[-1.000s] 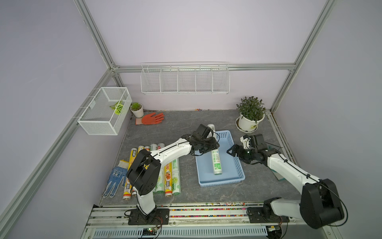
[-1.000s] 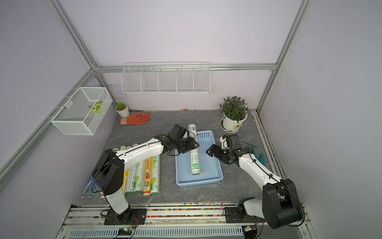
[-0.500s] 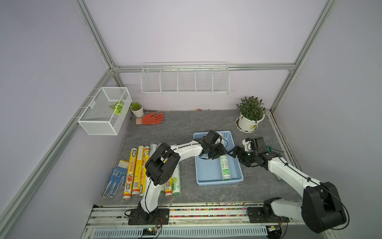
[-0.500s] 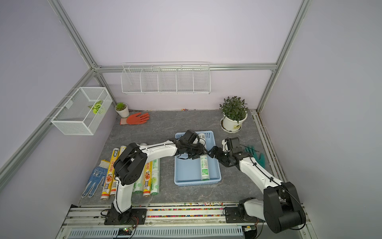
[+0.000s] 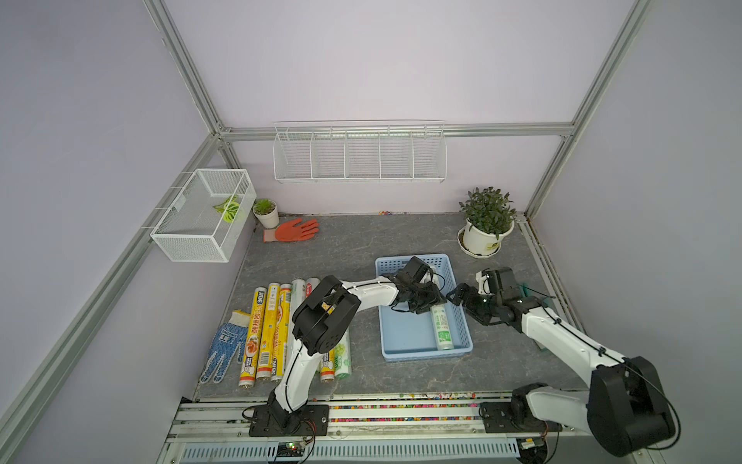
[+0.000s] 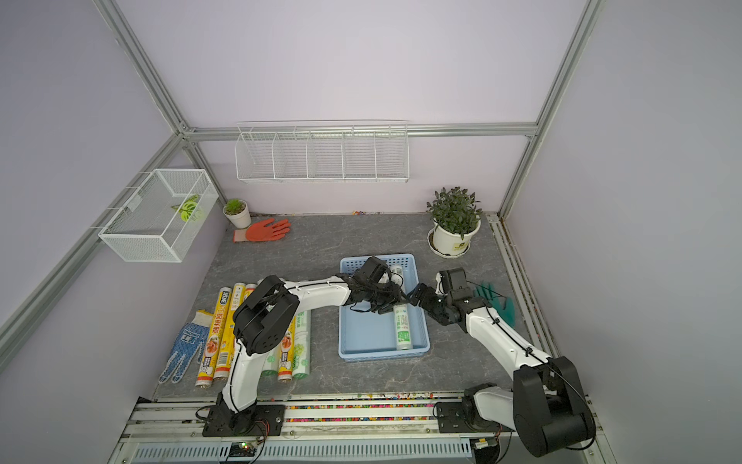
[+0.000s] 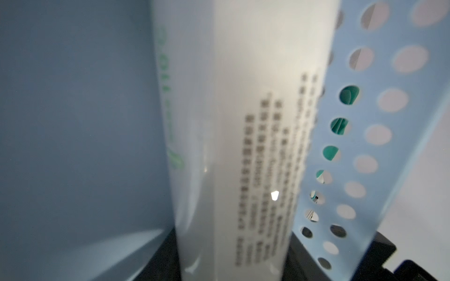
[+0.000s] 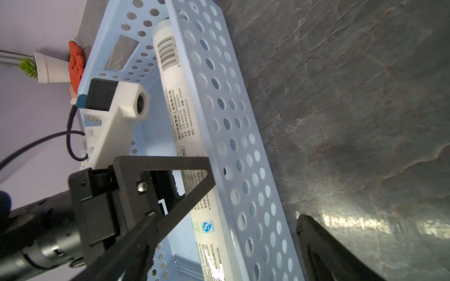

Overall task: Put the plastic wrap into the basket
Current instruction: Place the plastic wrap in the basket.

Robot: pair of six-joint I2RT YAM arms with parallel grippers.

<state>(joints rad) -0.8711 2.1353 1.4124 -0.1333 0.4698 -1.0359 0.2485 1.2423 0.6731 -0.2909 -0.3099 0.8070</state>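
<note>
Inside the basket (image 5: 425,354), the white roll (image 5: 441,327) of plastic wrap lies flat along the wall on my right side. My left pincer (image 5: 427,303) is closed around it. My right pincer (image 5: 457,295) is just outside that wall, and it is open. The other rolls (image 5: 265,333) lie in a row well away from the basket, on my left side

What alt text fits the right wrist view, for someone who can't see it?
A white plastic wrap roll lies in a light-blue perforated basket against its side wall, gripped by the left arm's black tool. A grey stone-look table lies beside the basket.
</note>
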